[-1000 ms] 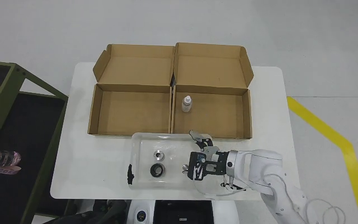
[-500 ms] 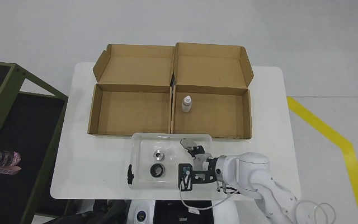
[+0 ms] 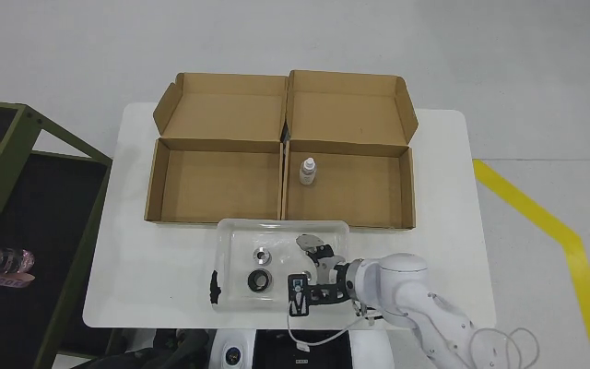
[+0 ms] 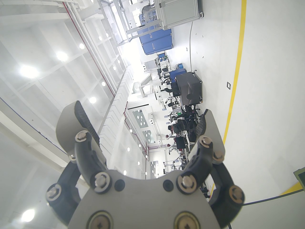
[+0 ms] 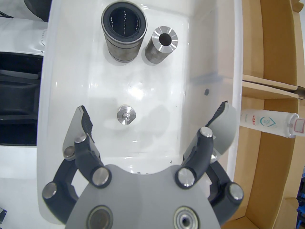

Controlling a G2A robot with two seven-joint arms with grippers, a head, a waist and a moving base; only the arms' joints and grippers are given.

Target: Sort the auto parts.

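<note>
A white tray [image 3: 235,240] near the table's front edge holds a dark linear bearing [image 3: 259,279] and a steel collet [image 3: 262,255]. My right gripper [image 3: 304,270] hangs open over the tray's right half, holding nothing. The right wrist view shows the bearing [image 5: 124,34] and the collet [image 5: 162,45] standing side by side. Closer in, a small silver stud [image 5: 126,115] lies on the tray floor between the spread fingers of the right gripper [image 5: 153,115], untouched. My left gripper [image 4: 143,120] is open and holds nothing, pointing up at the hall.
Two open cardboard boxes stand behind the tray: the left box [image 3: 217,184] holds nothing, and the right box [image 3: 369,198] holds a small white bottle [image 3: 309,171]. The bottle [image 5: 269,122] stands just beyond the tray wall [image 5: 214,36]. A green cart [image 3: 28,184] stands left of the table.
My right arm has slid left over the tray, bringing the open gripper closer to the bearing and collet. The parts have not moved.
</note>
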